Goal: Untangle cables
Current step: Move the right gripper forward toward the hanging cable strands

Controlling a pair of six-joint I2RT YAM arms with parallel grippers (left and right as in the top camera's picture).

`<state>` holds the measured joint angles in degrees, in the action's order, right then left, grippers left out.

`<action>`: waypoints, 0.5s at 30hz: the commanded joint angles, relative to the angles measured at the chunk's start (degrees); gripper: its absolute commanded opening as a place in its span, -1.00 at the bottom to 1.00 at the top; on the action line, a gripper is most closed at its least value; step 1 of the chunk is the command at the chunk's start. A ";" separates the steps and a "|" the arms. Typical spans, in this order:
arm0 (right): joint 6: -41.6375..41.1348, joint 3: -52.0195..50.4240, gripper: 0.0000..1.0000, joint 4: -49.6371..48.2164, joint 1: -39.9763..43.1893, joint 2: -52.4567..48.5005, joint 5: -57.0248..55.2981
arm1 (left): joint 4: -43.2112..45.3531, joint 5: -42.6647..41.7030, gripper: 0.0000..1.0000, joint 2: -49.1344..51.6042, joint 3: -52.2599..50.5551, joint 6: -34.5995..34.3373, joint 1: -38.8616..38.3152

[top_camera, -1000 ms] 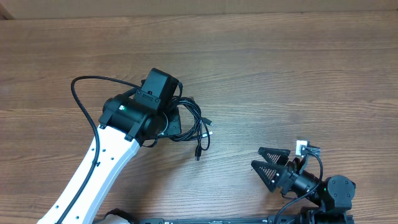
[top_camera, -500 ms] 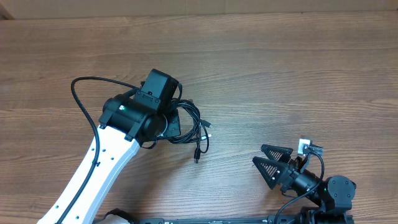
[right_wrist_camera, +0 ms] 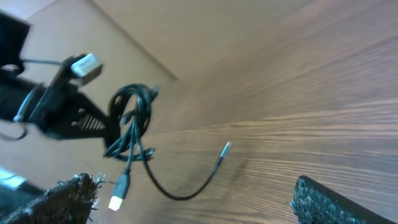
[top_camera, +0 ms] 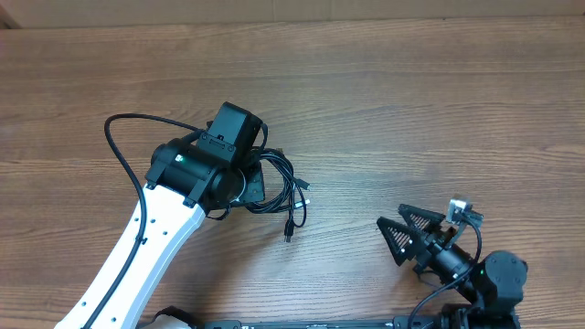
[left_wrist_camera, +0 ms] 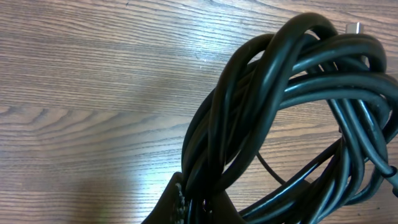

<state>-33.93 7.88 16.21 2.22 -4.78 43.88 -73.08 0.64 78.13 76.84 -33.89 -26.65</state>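
The cables [top_camera: 281, 187] are a bundle of thin black cords held up above the wooden table [top_camera: 411, 110], with plug ends trailing toward the front [top_camera: 290, 234]. My left gripper [top_camera: 258, 183] is shut on the bundle's left side. In the left wrist view the looped cables [left_wrist_camera: 280, 93] fill the right half of the frame and the gripper [left_wrist_camera: 200, 208] pinches several strands at the bottom edge. My right gripper [top_camera: 395, 225] is open and empty at the front right, well apart from the bundle. The right wrist view shows the bundle [right_wrist_camera: 132, 118], a trailing cord with a silvery tip [right_wrist_camera: 226, 148], and my right gripper [right_wrist_camera: 199, 208].
The left arm's own thick black wire [top_camera: 119, 146] arcs out to the left of the wrist. The left arm's white link [top_camera: 137, 256] crosses the front left of the table. The table's far edge [top_camera: 292, 20] runs along the top.
My right gripper has shifted a little to the right and turned slightly, still open. The left gripper and the bundle have barely moved; the trailing cord end crept slightly left.
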 commanded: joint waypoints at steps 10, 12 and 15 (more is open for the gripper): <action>8.90 18.67 1.00 12.11 0.22 -14.82 -9.55 | -0.11 -2.16 -0.92 -0.57 0.15 1.14 -0.55; 8.70 19.21 1.00 12.41 0.11 -16.13 -7.28 | -0.17 -2.16 -0.92 -0.57 0.15 1.14 -0.55; 8.70 19.21 1.00 12.26 0.11 -16.57 2.62 | 0.00 -2.19 -0.92 -0.57 0.15 1.11 -0.55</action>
<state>-26.11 25.78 28.56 2.22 -21.06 38.09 -73.25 -0.84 78.13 76.84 -33.89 -26.65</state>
